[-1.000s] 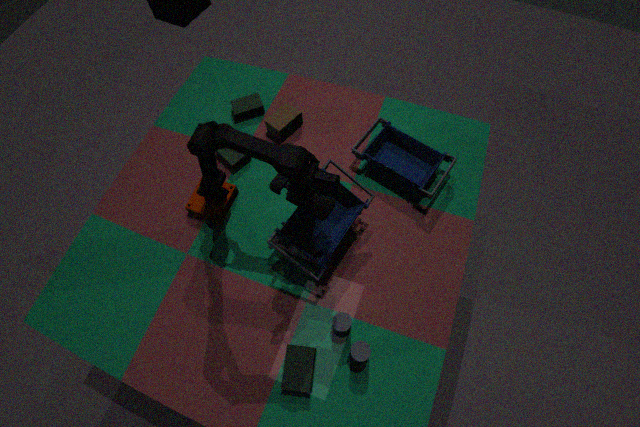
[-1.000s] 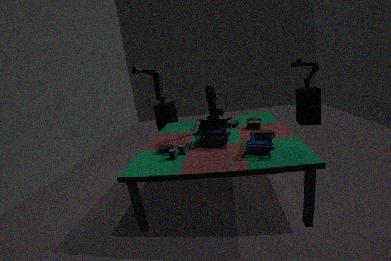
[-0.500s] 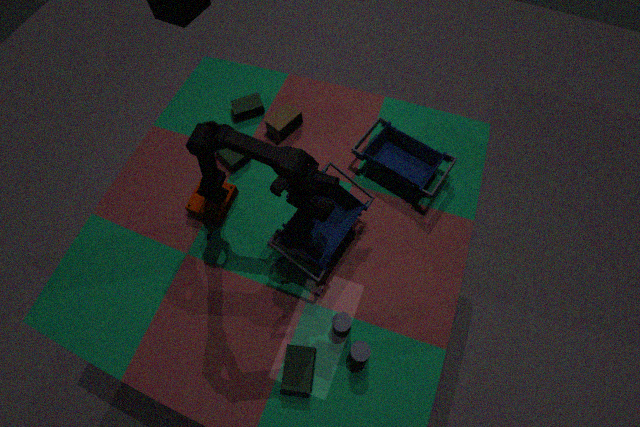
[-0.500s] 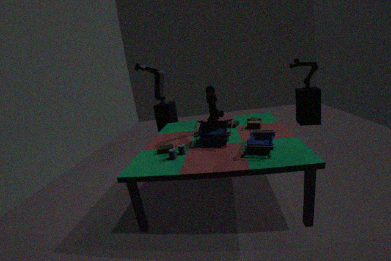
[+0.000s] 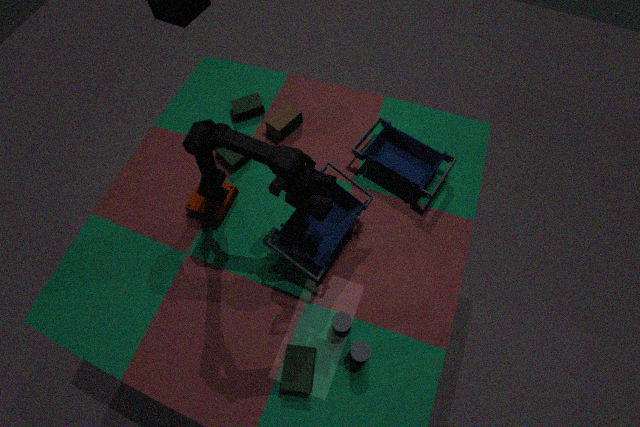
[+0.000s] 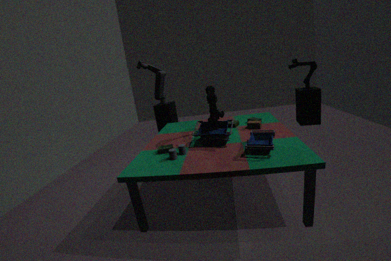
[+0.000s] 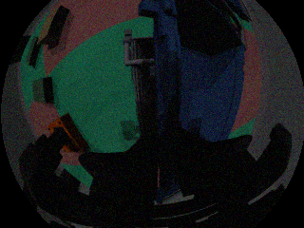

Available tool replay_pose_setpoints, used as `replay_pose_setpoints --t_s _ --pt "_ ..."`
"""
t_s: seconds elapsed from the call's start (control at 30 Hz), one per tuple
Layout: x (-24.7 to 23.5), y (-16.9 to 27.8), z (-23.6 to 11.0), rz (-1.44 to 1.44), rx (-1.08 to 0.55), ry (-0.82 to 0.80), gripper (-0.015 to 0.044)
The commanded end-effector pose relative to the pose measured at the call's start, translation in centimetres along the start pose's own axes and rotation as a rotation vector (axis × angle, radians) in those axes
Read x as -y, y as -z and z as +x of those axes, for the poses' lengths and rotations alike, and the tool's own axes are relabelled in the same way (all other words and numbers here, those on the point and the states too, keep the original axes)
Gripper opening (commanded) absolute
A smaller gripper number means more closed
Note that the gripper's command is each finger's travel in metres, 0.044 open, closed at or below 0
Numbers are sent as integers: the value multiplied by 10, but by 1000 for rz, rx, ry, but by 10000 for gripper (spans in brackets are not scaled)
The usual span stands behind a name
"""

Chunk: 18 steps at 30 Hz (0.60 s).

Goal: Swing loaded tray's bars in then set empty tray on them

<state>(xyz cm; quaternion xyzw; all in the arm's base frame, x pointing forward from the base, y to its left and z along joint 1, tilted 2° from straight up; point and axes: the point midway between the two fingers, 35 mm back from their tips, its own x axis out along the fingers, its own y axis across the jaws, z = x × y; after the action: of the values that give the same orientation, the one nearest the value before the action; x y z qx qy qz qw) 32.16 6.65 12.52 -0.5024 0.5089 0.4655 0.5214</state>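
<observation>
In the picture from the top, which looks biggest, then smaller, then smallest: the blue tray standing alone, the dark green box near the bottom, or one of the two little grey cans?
1. The blue tray standing alone looks biggest.
2. The dark green box comes next.
3. The grey cans look smallest; the two look alike, so I cannot rank one above the other.

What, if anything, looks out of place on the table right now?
The jaws are shut on one blue tray, yet the other tray has both wire bars swung out over its ends, so nothing across its top could carry a tray. Nothing looks spilled or damaged.
</observation>
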Motion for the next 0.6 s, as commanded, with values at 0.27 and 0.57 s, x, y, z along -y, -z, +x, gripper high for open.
replay_pose_setpoints --t_s 0.27,0.57 --pt "-9 0 9 4 1 -15 0" --pt "-9 0 10 4 1 -15 0"
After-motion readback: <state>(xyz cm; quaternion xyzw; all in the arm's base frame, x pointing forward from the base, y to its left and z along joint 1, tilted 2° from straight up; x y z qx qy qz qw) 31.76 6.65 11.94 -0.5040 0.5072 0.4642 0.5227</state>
